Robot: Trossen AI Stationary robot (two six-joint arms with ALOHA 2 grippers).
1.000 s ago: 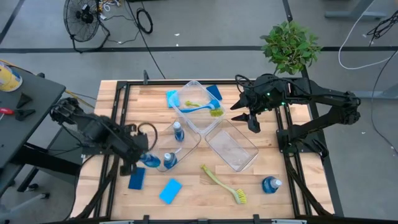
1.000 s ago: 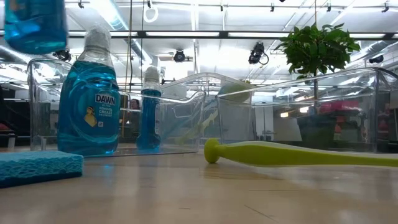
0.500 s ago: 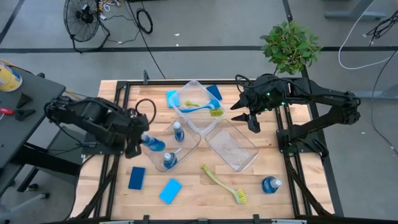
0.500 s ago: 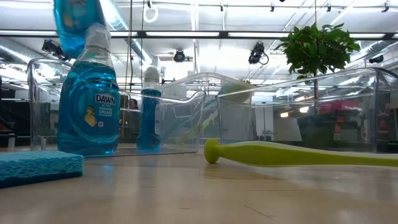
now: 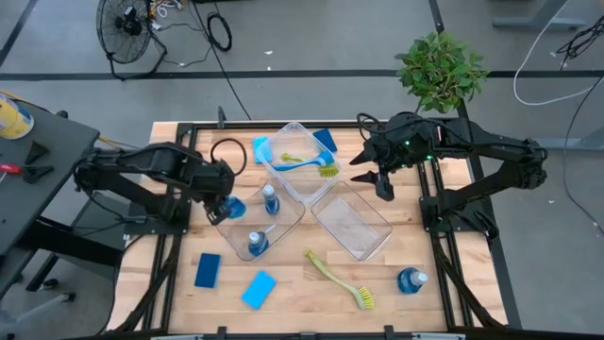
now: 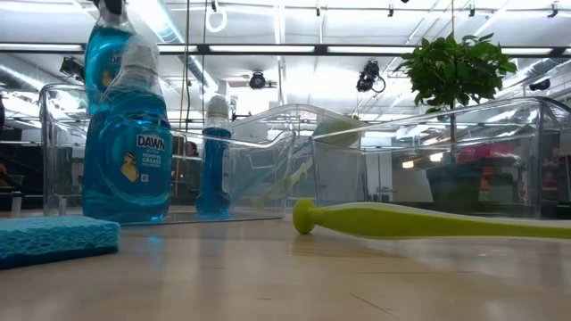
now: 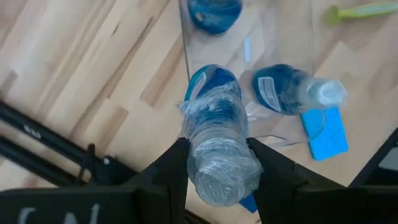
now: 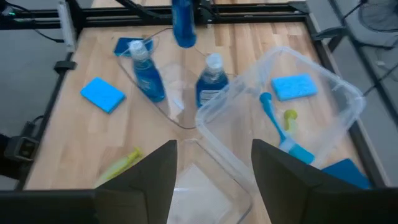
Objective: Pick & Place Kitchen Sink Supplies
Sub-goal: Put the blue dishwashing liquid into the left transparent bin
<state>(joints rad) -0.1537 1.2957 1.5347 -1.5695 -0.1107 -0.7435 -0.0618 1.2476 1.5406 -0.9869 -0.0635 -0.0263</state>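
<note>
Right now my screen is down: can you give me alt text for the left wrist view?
The left gripper's two dark fingers clamp a clear bottle of blue liquid, held above a wooden table. Below it, two more blue bottles, one and another, stand in a clear plastic bin, with a light-blue sponge and a yellow-green brush handle beyond.

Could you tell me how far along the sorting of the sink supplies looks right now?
Done: two bottles stand in the left bin, and a blue brush and a small yellow-green one lie in the far bin. In hand: the left claw holds a bottle at the left bin's edge; the right claw waits open. Left on the table: a bottle, the yellow-green brush, several sponges.
</note>
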